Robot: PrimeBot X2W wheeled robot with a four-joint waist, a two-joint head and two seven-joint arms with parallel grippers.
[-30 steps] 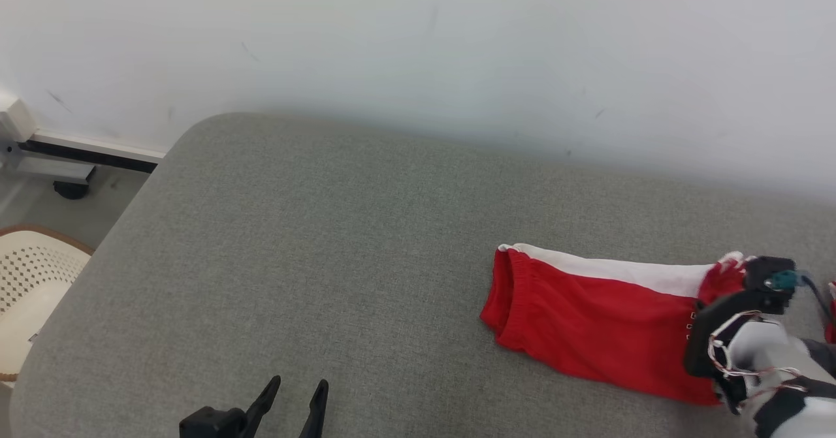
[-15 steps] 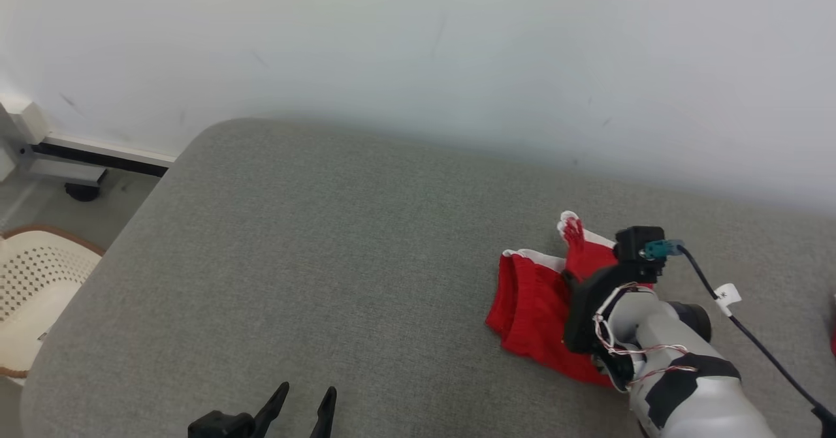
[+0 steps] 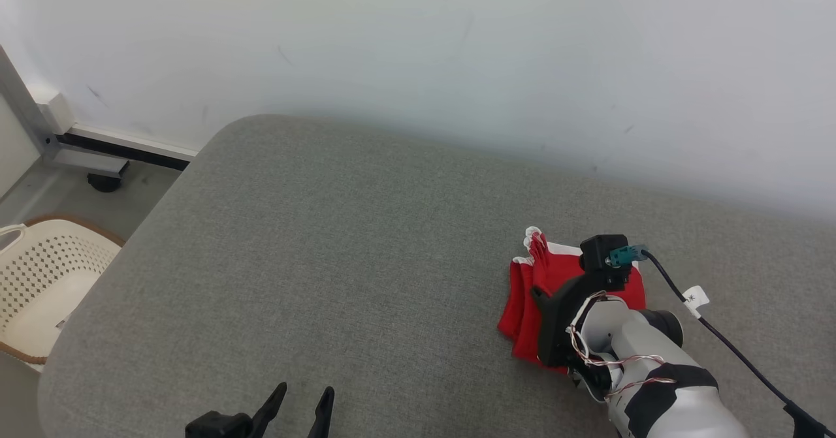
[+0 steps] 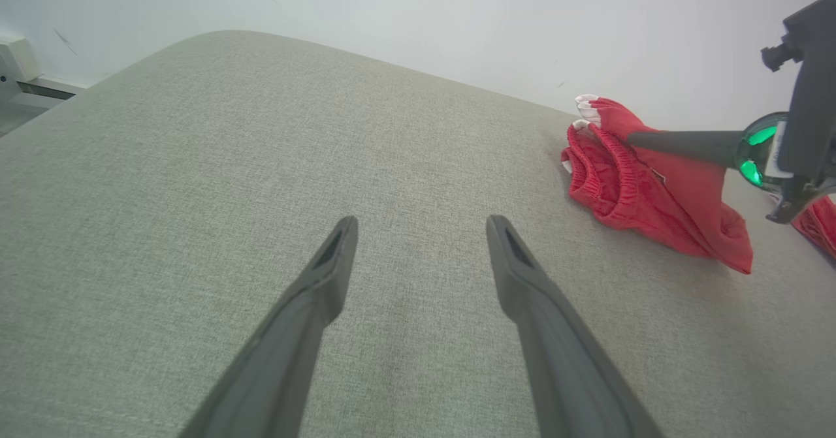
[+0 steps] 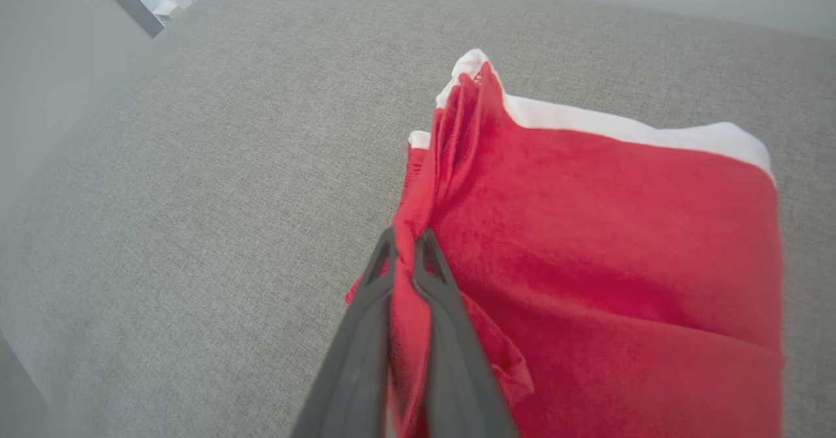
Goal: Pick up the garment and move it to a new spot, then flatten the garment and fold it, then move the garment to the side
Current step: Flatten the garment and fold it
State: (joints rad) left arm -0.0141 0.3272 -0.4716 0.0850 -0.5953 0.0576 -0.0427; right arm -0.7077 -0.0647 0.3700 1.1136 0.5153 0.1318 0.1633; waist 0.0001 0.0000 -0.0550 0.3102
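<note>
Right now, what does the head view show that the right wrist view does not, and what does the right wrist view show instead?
Head view, not the right wrist view: the open left tool low over the cushion, a cream perforated basket on the floor at the left, and a white cable tag behind the right arm.
Right wrist view, not the head view: the right tool seen close, shut on a bunched pinch of red cloth.
Both: the red garment with its white edge, lying folded over on the grey cushion.
</note>
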